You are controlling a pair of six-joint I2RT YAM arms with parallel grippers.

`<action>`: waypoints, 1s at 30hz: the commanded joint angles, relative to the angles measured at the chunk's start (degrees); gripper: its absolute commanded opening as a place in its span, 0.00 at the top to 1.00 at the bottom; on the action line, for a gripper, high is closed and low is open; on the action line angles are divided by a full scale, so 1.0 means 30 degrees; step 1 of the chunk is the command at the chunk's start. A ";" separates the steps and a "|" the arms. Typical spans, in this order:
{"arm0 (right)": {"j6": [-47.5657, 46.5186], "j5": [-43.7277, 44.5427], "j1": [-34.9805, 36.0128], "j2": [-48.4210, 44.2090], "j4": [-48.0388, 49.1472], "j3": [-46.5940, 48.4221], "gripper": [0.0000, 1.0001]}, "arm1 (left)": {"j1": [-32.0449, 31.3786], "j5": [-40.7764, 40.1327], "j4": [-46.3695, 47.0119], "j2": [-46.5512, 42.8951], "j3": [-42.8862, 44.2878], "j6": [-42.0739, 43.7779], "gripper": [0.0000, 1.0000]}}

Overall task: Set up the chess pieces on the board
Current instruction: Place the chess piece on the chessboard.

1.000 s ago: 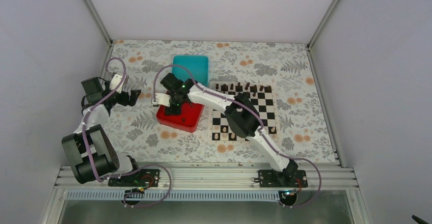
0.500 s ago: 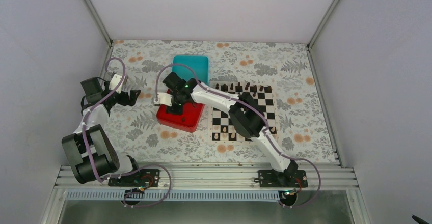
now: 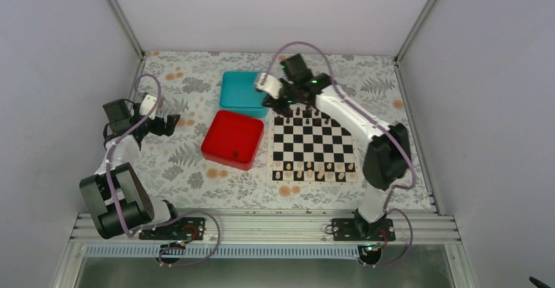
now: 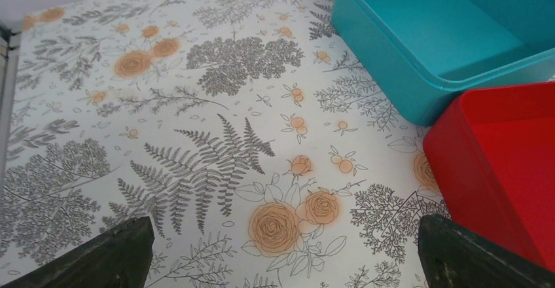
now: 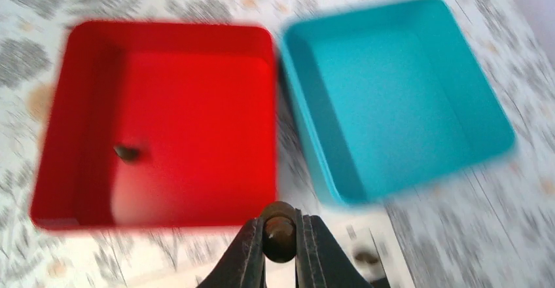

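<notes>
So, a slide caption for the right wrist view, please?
Right gripper shut on a dark chess piece; red tray, teal box beyond.

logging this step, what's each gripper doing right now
Left gripper: open, nothing between the jaws.
Right gripper: closed on a dark chess piece.

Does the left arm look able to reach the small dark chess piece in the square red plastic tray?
Probably yes. The dark chess piece lies uncovered in the red tray, the open left gripper is nearby, and the right gripper is by the chequered board.
</notes>
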 commanded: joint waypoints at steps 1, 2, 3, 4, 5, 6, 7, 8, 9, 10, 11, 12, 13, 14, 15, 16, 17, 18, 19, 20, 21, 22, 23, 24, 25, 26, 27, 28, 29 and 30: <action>0.0347 0.0389 -0.2501 -0.3082 0.0249 -0.4216 0.96 | 0.0151 0.0488 0.0214 -0.0620 0.0381 -0.0080 0.00; 0.0295 0.0521 -0.3171 -0.3862 0.0391 -0.5148 0.96 | 0.0151 0.0479 0.0219 -0.0635 0.0390 -0.0110 0.00; 0.0237 0.0585 -0.3829 -0.4677 0.0555 -0.6056 0.96 | 0.0151 0.0441 0.0267 -0.0615 0.0392 -0.0143 0.00; 0.0167 0.0589 -0.4560 -0.5281 0.0675 -0.6913 0.96 | 0.0151 0.0389 0.0324 -0.0576 0.0377 -0.0172 0.00; 0.0085 0.0572 -0.5212 -0.5968 0.0803 -0.7723 0.96 | 0.0151 0.0377 0.0375 -0.0512 0.0397 -0.0172 0.00; 0.0006 0.0529 -0.6101 -0.6457 0.0951 -0.8553 0.96 | 0.0151 0.0370 0.0352 -0.0438 0.0403 -0.0172 0.00; -0.0114 0.0557 -0.6701 -0.6884 0.1112 -0.9257 0.96 | 0.0151 0.0347 0.0360 -0.0400 0.0419 -0.0194 0.00; -0.0261 0.0600 -0.7211 -0.7205 0.1272 -0.9972 0.96 | 0.0147 0.0355 0.0347 -0.0373 0.0421 -0.0204 0.00; -0.0334 0.0639 -0.7777 -0.7450 0.1434 -1.0537 0.96 | 0.0151 0.0323 0.0352 -0.0388 0.0433 -0.0224 0.00; -0.0446 0.0622 -0.8287 -0.7620 0.1612 -1.1029 0.95 | 0.0151 0.0293 0.0364 -0.0416 0.0408 -0.0256 0.00; -0.0625 0.0623 -0.8779 -0.7648 0.1719 -1.1446 0.95 | 0.0151 0.0238 0.0369 -0.0440 0.0405 -0.0260 0.00; -0.0775 0.0623 -0.9288 -0.7590 0.1820 -1.1732 0.95 | 0.0151 0.0221 0.0381 -0.0423 0.0434 -0.0286 0.00; -0.0948 0.0623 -0.9747 -0.7447 0.1935 -1.1988 0.95 | 0.0147 0.0196 0.0390 -0.0431 0.0408 -0.0289 0.00; -0.1156 0.0660 -1.0207 -0.7239 0.2030 -1.2166 0.95 | 0.0143 0.0197 0.0369 -0.0446 0.0405 -0.0290 0.00; -0.1387 0.0738 -1.0605 -0.6993 0.2071 -1.2251 0.95 | 0.0150 0.0168 0.0381 -0.0445 0.0419 -0.0268 0.00; -0.1523 0.0748 -1.0966 -0.6695 0.2117 -1.2327 0.95 | 0.0151 0.0160 0.0368 -0.0474 0.0392 -0.0283 0.00; -0.1631 0.0815 -1.1289 -0.6471 0.2239 -1.2362 0.95 | 0.0151 0.0127 0.0381 -0.0474 0.0377 -0.0278 0.00; -0.1688 0.0933 -1.1535 -0.6230 0.2459 -1.2403 0.95 | 0.0151 0.0082 0.0393 -0.0477 0.0368 -0.0270 0.00; -0.1743 0.1032 -1.1760 -0.5980 0.2634 -1.2408 0.95 | 0.0151 0.0051 0.0395 -0.0482 0.0349 -0.0261 0.00; -0.1842 0.1154 -1.1927 -0.5741 0.2791 -1.2424 0.95 | 0.0144 0.0058 0.0402 -0.0475 0.0346 -0.0286 0.00; -0.1902 0.1272 -1.2076 -0.5458 0.2957 -1.2411 0.95 | 0.0150 0.0037 0.0436 -0.0456 0.0368 -0.0267 0.00; -0.1909 0.1404 -1.2168 -0.5144 0.3062 -1.2341 0.95 | 0.0151 0.0016 0.0433 -0.0435 0.0345 -0.0261 0.00; -0.1928 0.1549 -1.2275 -0.4823 0.3152 -1.2261 0.95 | 0.0151 0.0015 0.0433 -0.0403 0.0342 -0.0260 0.00; -0.1956 0.1669 -1.2358 -0.4457 0.3230 -1.2149 0.95 | 0.0140 -0.0001 0.0429 -0.0392 0.0345 -0.0238 0.00; -0.1945 0.1736 -1.2438 -0.4144 0.3338 -1.2058 0.95 | 0.0150 -0.0014 0.0447 -0.0390 0.0360 -0.0236 0.00; -0.1944 0.1791 -1.2539 -0.3925 0.3399 -1.1929 0.95 | 0.0151 -0.0027 0.0423 -0.0405 0.0348 -0.0235 0.00; -0.1947 0.1795 -1.2634 -0.3195 0.3440 -1.1782 0.95 | 0.0151 -0.0036 0.0431 -0.0396 0.0346 -0.0231 0.00; -0.1944 0.1784 -1.2703 -0.2895 0.3493 -1.1657 0.95 | 0.0151 -0.0070 0.0440 -0.0416 0.0338 -0.0231 0.00; -0.1955 0.1728 -1.2741 -0.2645 0.3543 -1.1520 0.95 | 0.0151 -0.0074 0.0430 -0.0415 0.0345 -0.0231 0.00; -0.1930 0.1732 -1.2764 -0.2427 0.3619 -1.1386 0.95 | 0.0151 -0.0075 0.0403 -0.0419 0.0346 -0.0246 0.00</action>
